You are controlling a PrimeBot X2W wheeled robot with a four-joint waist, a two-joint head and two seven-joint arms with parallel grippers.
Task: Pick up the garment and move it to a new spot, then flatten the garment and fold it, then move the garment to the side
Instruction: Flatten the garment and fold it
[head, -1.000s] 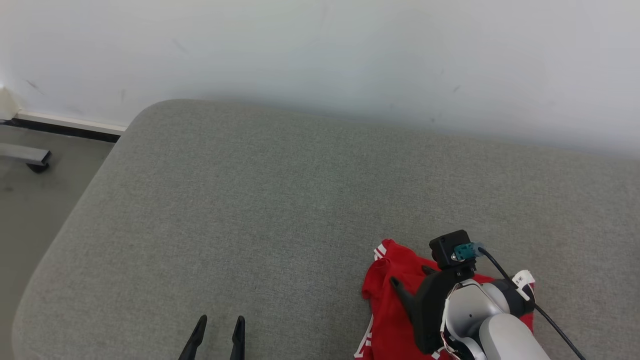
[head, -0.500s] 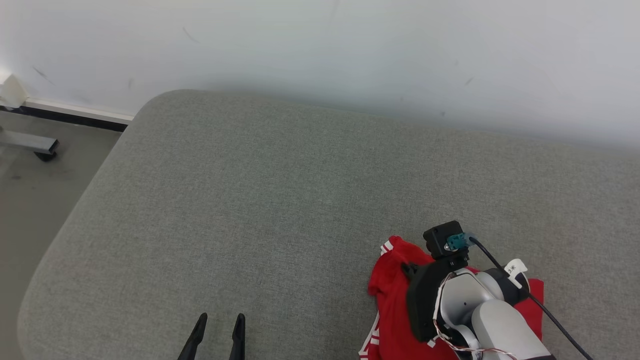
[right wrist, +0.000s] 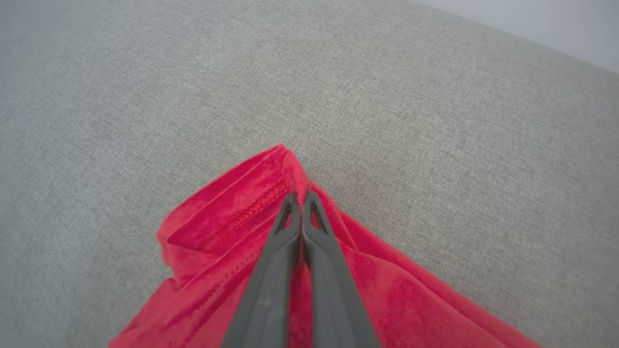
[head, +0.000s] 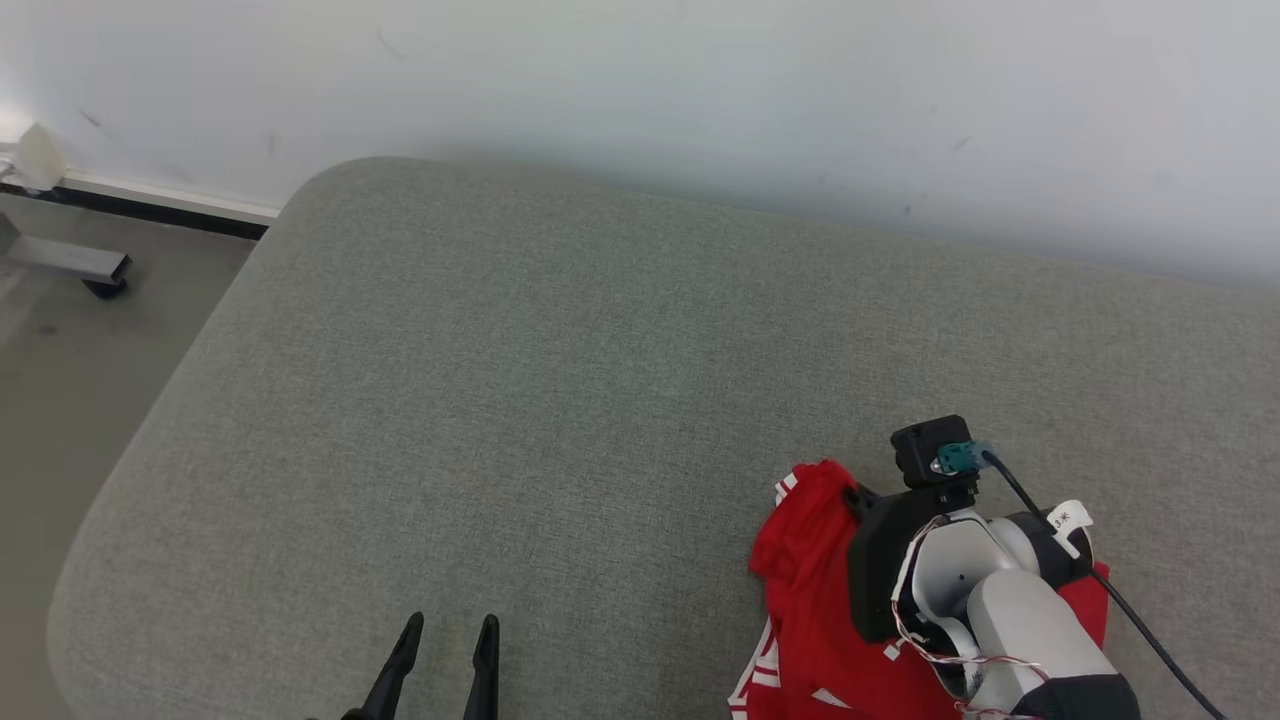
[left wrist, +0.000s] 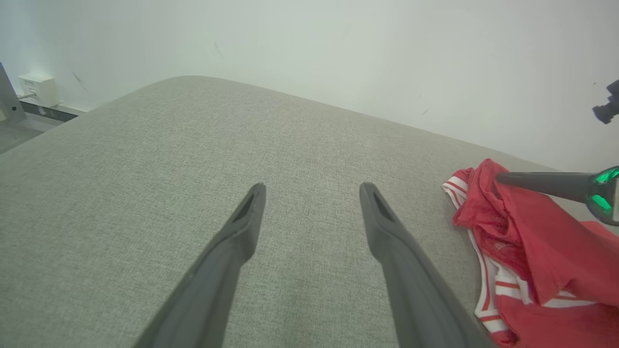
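The only label noted was a small white tag fixed to the black cable on the right arm; dark marks were printed on it, but they could not be read with certainty. No brand or lettering was made out on the garment, which was recorded as red with white striped trim along its edge. The garment was found crumpled at the near right of the grey upholstered surface, well apart from the left gripper. The right gripper was seen with its fingers brought together and pinched on a raised fold of the red fabric, which was drawn into a peak at the fingertips. The left gripper was held with its fingers apart above bare upholstery, with nothing between them. A black wrist camera with a teal connector was observed on the right arm. Compared with the frame a second before, the right gripper's fingers, then spread over the garment, had been closed on it. The left gripper's spacing was unchanged. The head view as a whole had been shifted, which was attributed to the camera and not to the garment.
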